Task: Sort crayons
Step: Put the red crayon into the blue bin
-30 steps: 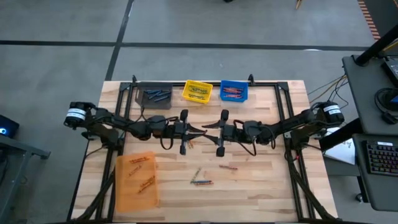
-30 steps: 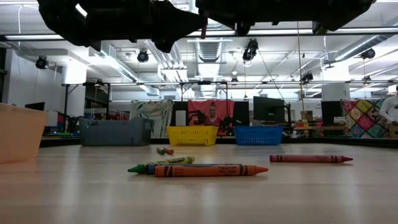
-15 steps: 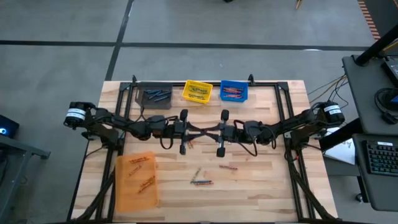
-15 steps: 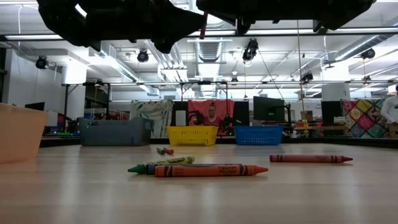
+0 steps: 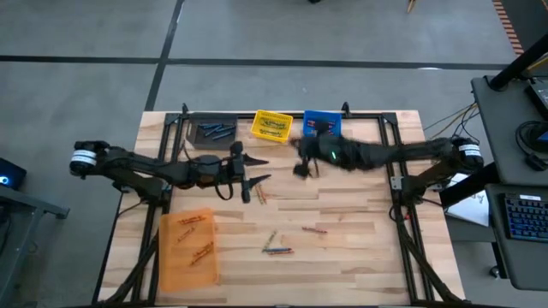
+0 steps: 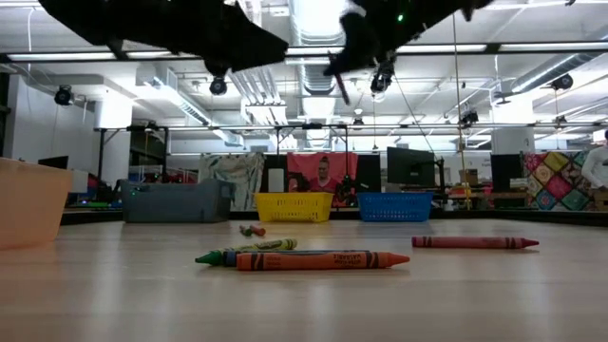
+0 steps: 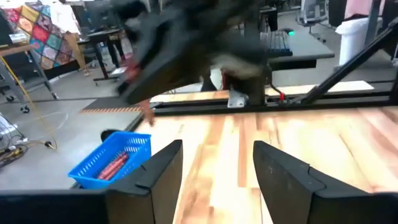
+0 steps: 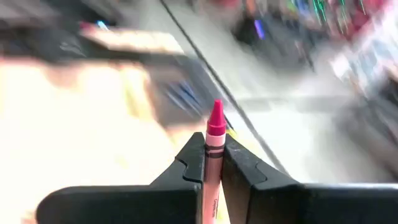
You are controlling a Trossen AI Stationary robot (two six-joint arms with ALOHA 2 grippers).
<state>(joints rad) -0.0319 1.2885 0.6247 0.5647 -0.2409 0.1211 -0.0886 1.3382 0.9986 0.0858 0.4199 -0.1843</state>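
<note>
Red crayon point(image 8: 215, 144) tip points forward

Robotics lab or workshop, open-plan. Exposed ceiling ducts point(image 6: 318, 90) and strip lights are running overhead; monitors point(image 6: 410, 167) and a standing person point(image 6: 326, 176) are showing beyond the wooden counter point(image 5: 360, 248); concrete floor point(image 5: 77, 103) is surrounding it.

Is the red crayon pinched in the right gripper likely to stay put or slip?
The red crayon is probably light and stiff: it stands straight between the right gripper fingers. Its smooth paper wrap could slide, as only a narrow band is pinched. Being round, it would likely roll once dropped.
</note>
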